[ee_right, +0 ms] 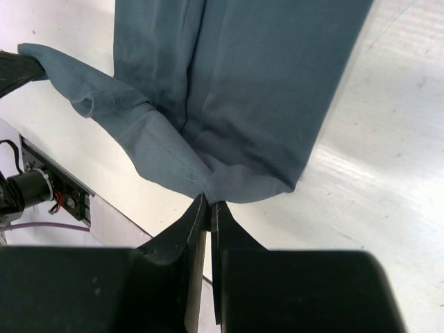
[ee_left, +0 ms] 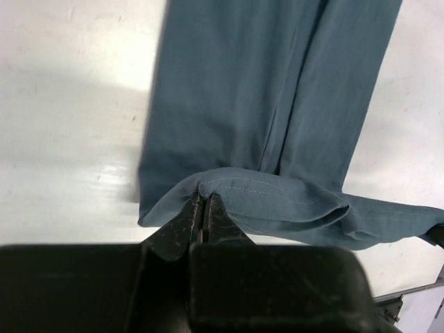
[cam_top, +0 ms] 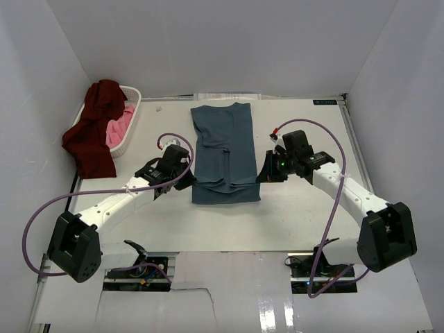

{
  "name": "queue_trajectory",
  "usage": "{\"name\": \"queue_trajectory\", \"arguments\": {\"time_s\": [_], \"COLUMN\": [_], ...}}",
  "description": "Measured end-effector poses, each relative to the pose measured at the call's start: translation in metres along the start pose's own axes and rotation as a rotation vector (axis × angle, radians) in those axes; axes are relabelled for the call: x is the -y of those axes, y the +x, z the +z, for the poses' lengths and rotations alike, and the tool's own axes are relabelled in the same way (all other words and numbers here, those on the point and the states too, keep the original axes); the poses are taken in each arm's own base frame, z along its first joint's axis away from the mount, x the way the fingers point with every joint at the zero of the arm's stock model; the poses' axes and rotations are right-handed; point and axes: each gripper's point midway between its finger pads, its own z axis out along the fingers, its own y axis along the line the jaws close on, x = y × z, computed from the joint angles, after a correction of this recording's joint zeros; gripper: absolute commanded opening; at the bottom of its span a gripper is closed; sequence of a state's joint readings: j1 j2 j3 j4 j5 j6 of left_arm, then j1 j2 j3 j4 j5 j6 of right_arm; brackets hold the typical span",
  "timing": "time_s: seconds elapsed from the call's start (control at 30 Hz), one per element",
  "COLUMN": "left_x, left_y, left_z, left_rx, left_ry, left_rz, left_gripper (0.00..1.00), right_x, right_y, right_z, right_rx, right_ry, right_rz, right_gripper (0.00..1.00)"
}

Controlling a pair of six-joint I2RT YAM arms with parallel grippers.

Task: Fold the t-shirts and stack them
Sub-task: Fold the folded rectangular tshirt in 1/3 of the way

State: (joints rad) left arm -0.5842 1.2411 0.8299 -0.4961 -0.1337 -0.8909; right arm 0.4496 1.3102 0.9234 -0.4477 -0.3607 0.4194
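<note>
The left pincer (ee_left: 202, 201) was shut tight on the blue shirt (cam_top: 223, 139). It pinched the near hem (ee_left: 263, 186) at the left corner. The right pincer (ee_right: 208, 202) was shut tight too, and it pinched the same hem at the right corner. Between the two pincers the hem was lifted a little off the counter (cam_top: 298, 215) and curled over in a soft roll.

The rest of the blue shirt lay flat in the middle of the counter. It was a long, thin strip that ran away from the arms, with its sides already folded in.

The step looked like folding the near end over onto the far end. To do it well, both pincers should go up together and stay at the same height. They should move away at the same speed, so the hem stays straight and a bit tight. If they pull too low, the whole shirt could slide. The near edge should land right on the far edge before they let go.

The left arm (cam_top: 111, 205) reached from its base up and in toward the shirt, low over the counter. The right arm (cam_top: 347, 187) did the same from the other side, so both leaned in toward the middle.

Well apart, at the far left, a red shirt (cam_top: 94, 132) hung over the side of a white basket (cam_top: 132, 94). A pink shirt (cam_top: 121, 128) was inside it.
</note>
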Motion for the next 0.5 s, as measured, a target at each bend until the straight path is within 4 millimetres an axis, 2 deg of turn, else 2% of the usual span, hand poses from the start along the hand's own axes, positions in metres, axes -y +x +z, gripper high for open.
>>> {"name": "queue_trajectory", "arguments": {"time_s": [0.27,0.5], "left_x": [0.026,0.024], "left_y": [-0.042,-0.051], "left_z": [0.009,0.021], "left_rx": [0.064,0.065], "left_ry": [0.044,0.03], "left_rz": [0.028,0.043], "left_gripper": [0.0,0.0], "right_x": [0.005,0.015], "right_y": [-0.038,-0.054], "right_z": [0.009,0.023], "right_rx": [0.024,0.013], "right_ry": [0.014,0.031], "right_rz": [-0.024,-0.032], "right_gripper": [0.08,0.08]}}
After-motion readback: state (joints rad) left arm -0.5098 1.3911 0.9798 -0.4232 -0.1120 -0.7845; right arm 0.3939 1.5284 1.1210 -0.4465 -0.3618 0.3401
